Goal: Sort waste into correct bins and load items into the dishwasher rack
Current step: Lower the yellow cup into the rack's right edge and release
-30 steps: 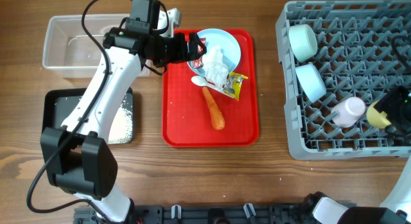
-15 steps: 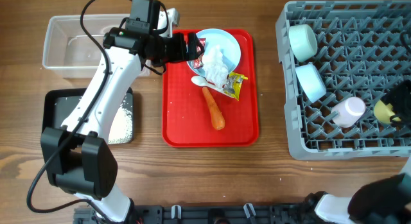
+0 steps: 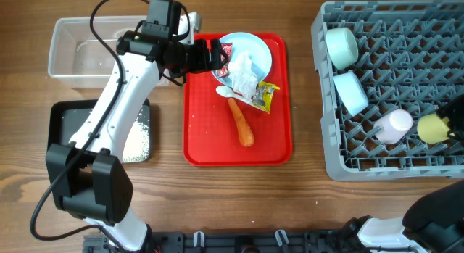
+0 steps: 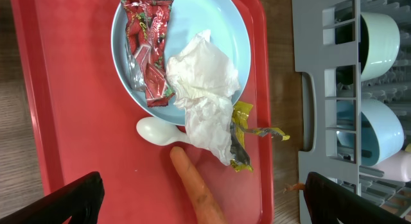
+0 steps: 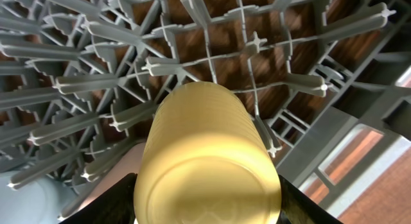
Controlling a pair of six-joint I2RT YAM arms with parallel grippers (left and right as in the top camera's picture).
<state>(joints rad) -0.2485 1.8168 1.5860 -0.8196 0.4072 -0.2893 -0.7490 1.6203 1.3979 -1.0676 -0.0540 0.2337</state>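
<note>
On rack: two bowls, two cups

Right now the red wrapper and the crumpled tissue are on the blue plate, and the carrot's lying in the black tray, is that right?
Not quite. The red wrapper and the crumpled tissue are on the blue plate, but the carrot lies on the red tray, not in the black tray. The overhead view shows it.
</note>
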